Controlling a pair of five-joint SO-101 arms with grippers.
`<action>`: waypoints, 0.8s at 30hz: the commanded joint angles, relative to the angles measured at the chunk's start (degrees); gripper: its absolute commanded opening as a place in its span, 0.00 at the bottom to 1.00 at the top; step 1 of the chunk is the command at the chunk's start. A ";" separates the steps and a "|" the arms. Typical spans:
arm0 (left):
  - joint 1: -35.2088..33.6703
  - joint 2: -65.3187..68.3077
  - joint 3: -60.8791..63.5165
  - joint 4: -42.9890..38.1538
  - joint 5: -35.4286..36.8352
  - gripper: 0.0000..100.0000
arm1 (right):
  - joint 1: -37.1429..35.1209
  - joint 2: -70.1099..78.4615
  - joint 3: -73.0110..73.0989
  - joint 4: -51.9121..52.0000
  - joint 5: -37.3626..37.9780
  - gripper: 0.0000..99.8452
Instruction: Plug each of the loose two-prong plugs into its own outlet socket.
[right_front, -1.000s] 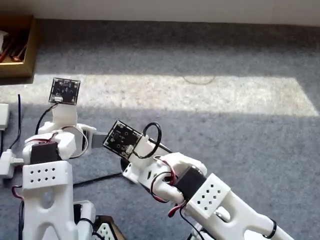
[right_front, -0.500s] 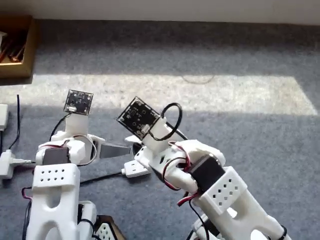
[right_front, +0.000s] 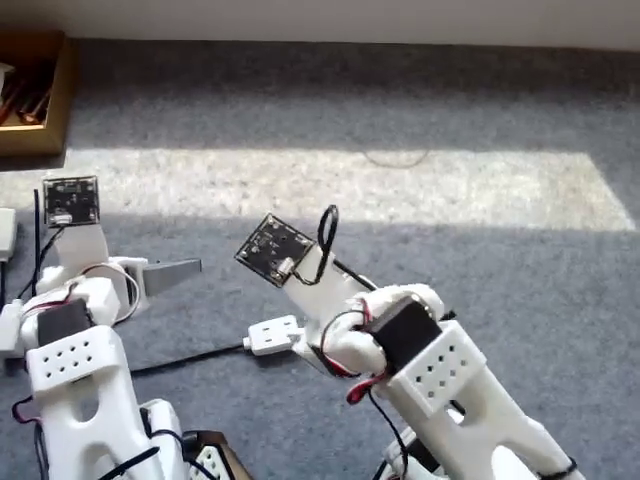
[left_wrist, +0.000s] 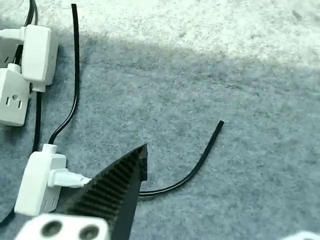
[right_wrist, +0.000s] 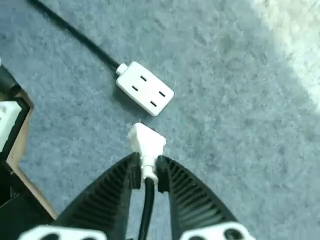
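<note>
A grey carpet is seen from above, crossed by a band of sunlight, with 2 white robot arms at the near edge.

The right gripper is clamped on a white 2-prong plug. The plug is gripped at its neck, and its black lead runs back between the fingers. The plug is held near a white outlet but is not touching it.

The outlet lies flat on the carpet, face up, with 2 pairs of slots showing. A black cord leaves 1 end of it. In the high view the outlet is seen just left of the right arm's wrist, and its cord trails left toward the left arm's base.

The left gripper is held over the carpet, apart from the outlet, to its left and farther from the arm bases. It points right in the high view. It is wide open.

Near it, 3 white blocks lie on the carpet, and a socket face can be made out on 1 of them. A thin black cable runs among them. A loose black wire lies curved on the carpet beside them.

A wooden box sits at the far left corner of the high view.
</note>
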 joint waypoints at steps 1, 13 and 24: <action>-2.59 -0.84 -0.48 -1.14 3.78 0.56 | 0.40 16.31 -14.55 8.22 -3.16 0.01; -3.12 -0.84 9.54 -1.32 8.26 0.56 | -6.64 48.40 -42.51 13.76 13.54 0.01; -9.36 -0.84 16.84 -9.67 7.38 0.56 | 1.10 51.21 -43.03 13.85 47.47 0.01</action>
